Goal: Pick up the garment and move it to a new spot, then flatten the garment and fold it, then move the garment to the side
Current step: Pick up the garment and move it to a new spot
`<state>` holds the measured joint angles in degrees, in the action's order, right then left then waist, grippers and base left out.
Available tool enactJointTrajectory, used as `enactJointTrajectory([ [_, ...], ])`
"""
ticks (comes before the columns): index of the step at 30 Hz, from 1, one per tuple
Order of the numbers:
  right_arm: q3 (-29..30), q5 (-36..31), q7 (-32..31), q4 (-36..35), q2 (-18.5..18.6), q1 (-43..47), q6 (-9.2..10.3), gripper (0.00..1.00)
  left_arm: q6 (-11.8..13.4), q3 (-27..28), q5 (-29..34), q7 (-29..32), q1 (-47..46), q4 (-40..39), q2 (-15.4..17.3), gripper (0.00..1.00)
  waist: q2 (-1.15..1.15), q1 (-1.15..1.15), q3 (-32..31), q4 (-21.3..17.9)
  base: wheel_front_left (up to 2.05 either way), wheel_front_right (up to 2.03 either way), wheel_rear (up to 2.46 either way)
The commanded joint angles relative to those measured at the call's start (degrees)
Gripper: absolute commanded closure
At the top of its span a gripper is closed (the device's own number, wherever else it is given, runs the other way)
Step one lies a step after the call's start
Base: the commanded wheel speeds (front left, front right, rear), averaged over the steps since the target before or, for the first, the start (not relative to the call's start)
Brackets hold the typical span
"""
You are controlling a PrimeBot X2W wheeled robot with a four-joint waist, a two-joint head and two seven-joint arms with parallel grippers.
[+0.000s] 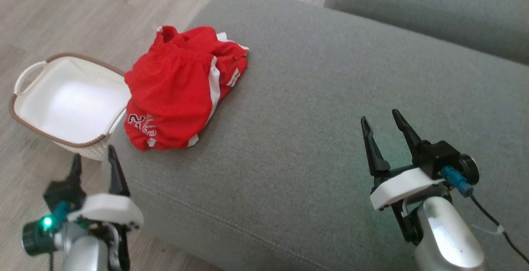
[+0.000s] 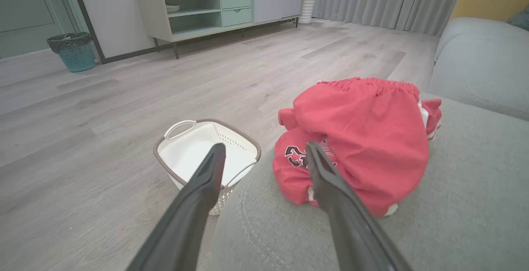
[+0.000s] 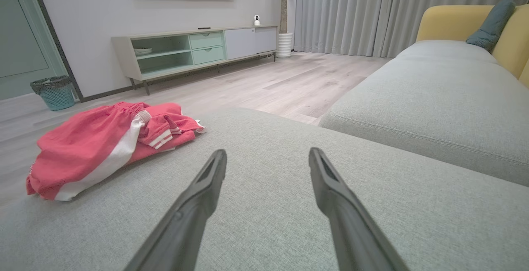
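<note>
Grey sofa cushion (image 1: 310, 118) over wood floor. The red shorts (image 1: 177, 93) lie crumpled at ten o'clock, beside a white basket (image 1: 25, 110). Left gripper (image 1: 94, 155) and right gripper (image 1: 380, 117) both gape, empty — apparently no step started; pickup, flattening, folding all remain.

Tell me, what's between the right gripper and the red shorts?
Only bare grey cushion lies between the right gripper and the shorts. The head view shows it, and the right wrist view too.

Bright even daylight, wide-angle edge distortion
</note>
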<state>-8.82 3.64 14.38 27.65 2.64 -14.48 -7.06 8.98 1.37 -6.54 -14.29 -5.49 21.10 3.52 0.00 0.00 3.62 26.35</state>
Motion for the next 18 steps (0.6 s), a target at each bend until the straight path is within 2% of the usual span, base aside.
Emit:
enactJointTrajectory([
  [1, -1.1, -0.7, 0.6, -2.0, 0.2, -2.4, -0.43, 0.0, -0.6, 2.7, -0.5, -0.7, -4.2, -1.7, 0.6, 0.0, 0.0, 0.0, 1.7, -0.7, 0.0, 0.0, 0.0],
  [10, -0.6, -4.0, 0.6, -4.5, 0.2, -6.2, -0.43, 0.0, -5.8, 7.1, -2.1, -0.7, -13.9, 4.3, 2.4, 0.0, 0.0, 0.0, 10.2, -5.2, 0.0, 0.0, 0.0],
  [13, -0.1, -5.1, 0.6, -5.6, 0.2, -7.1, -0.43, 0.0, -6.6, 8.2, -2.3, -0.7, -17.1, 7.5, 3.4, 0.0, 0.0, 0.0, 12.4, -6.5, 0.0, 0.0, 0.0],
  [18, 0.4, -6.4, 0.6, -7.2, 0.4, -8.3, -0.43, 0.0, -6.7, 9.0, -1.9, -0.7, -21.3, 14.1, 4.9, 0.0, 0.0, 0.0, 15.5, -8.5, 0.0, 0.0, 0.0],
])
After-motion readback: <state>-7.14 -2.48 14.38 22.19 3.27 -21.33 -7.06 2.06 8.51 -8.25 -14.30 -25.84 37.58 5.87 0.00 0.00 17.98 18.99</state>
